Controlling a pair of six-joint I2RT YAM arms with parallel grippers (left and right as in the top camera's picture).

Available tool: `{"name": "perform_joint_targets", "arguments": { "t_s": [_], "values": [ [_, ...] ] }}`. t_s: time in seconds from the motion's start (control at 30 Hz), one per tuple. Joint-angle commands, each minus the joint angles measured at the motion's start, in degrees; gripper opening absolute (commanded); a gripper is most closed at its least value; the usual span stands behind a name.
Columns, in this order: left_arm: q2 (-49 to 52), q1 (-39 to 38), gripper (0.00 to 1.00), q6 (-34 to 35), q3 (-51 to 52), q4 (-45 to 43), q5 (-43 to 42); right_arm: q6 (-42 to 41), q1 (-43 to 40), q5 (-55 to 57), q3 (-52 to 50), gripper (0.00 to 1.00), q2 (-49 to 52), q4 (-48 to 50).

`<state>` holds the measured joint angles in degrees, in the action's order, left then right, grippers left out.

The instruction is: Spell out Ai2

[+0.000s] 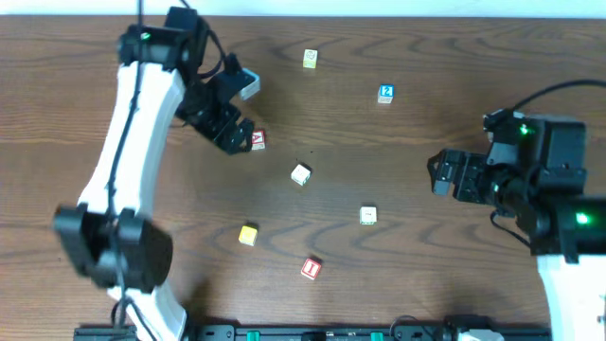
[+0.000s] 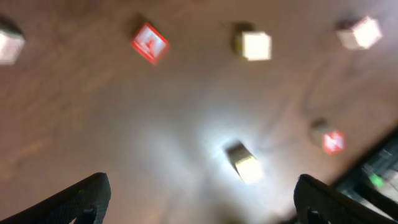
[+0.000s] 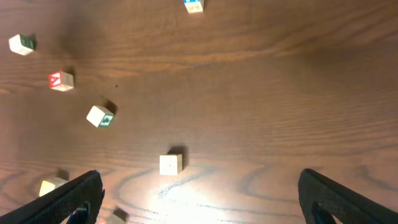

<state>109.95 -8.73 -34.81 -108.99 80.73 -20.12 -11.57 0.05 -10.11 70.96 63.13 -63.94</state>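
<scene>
Your left tool is hovering over the upper left of the desk. In its blurred wrist view its two fingers are standing wide apart at the bottom corners with a pale block down on the wood between them, so it is gripping nothing. From overhead it is sitting just beside the red A block, though you cannot tell from that view whether the two are touching. Moving right, a yellow block is lying toward the near edge, well apart from the A block. A plain white block is resting near the middle of the desk, turned slightly askew. A pale block with green marking is sitting alone close to the far edge. The red I block is lying nearest the front, a little right of the yellow block. A white block with a green face is sitting right of centre, and the blue 2 block is lying farther back, well apart from it. The three task blocks are lying scattered, none of them next to another. Your right tool is hanging over the right side of the desk, pointing toward the blocks. Its wrist view is showing its fingers spread wide at the bottom corners, clamping nothing, with the white block with a green face lying just ahead of the gap.
</scene>
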Motion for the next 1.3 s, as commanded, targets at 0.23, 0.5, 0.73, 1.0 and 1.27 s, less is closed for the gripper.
{"name": "perform_joint_targets", "arguments": {
  "t_s": [0.23,0.5,0.73,1.0,1.27],
  "values": [
    [14.8,-0.3,0.95,-1.2,-0.5,-12.7,1.6,-0.5,-0.5,-0.9,0.9,0.99,6.0,0.7],
    [18.2,-0.4,0.95,-7.5,-0.5,-21.3,1.1,-0.3,-0.5,-0.8,0.9,0.99,7.6,1.4],
    [18.9,-5.1,0.95,-21.7,-0.5,-20.8,17.2,-0.1,-0.5,-0.3,0.9,0.99,7.6,1.4],
    [19.0,-9.9,0.95,-24.0,0.0,-21.1,17.3,-0.1,-0.5,2.6,0.9,0.99,7.7,1.3],
    [23.1,-8.4,0.95,-23.4,1.1,-22.4,14.2,-0.2,-0.5,2.6,0.8,0.99,7.7,1.4]
  ]
}}
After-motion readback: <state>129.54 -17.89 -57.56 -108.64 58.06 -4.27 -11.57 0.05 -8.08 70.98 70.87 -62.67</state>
